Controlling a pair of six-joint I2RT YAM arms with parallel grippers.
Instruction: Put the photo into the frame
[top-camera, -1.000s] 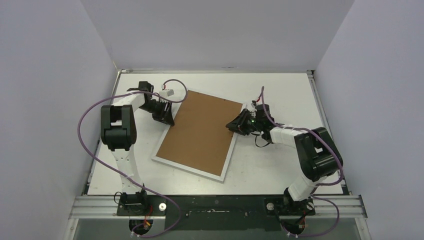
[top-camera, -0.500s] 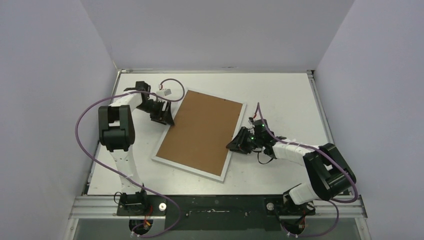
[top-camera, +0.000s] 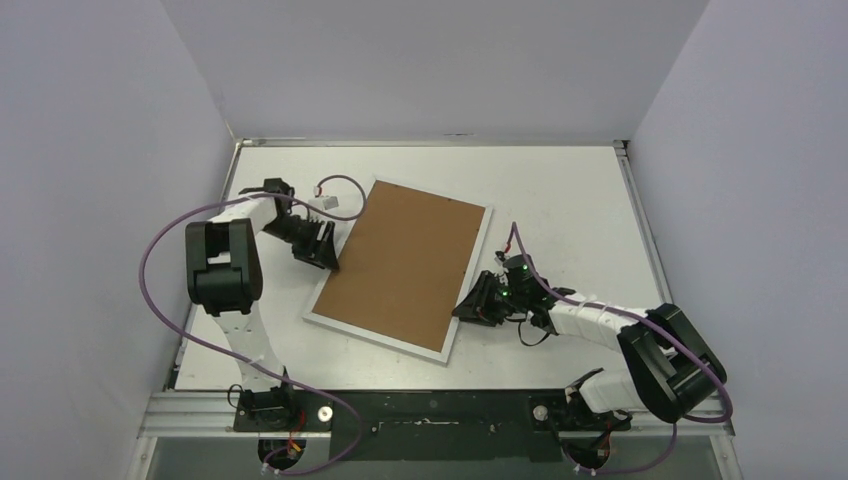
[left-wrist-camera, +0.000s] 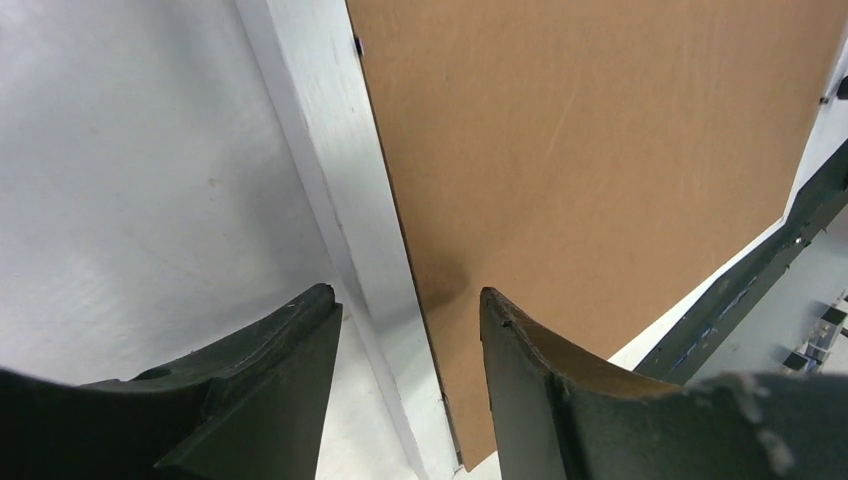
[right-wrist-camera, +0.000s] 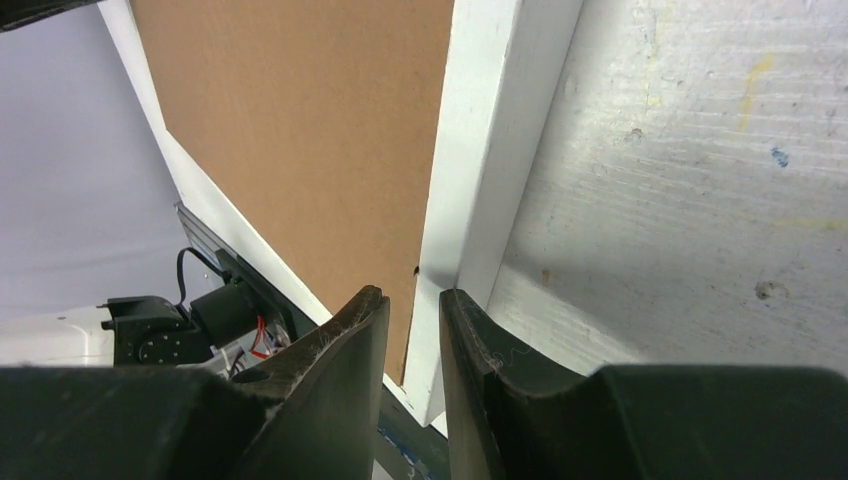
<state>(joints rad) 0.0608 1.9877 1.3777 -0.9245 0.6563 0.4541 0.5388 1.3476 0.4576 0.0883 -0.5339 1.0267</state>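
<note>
With left claw (left-wrist-camera: 405, 295) wide astride the frame (top-camera: 370, 340) and right claw (right-wrist-camera: 412, 295) narrow at its rim, uneven lifting could shed the board (top-camera: 405, 265).

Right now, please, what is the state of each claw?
Left claw: open over the frame's white edge, holding nothing.
Right claw: almost closed at the frame's opposite edge; whether it grips cannot be told.

A robotics lab is being shown: a white table (top-camera: 570, 190) is being boxed in by plain walls (top-camera: 100, 150), cabled arms (top-camera: 225, 265) being carried on an aluminium rail (top-camera: 190, 412).
</note>
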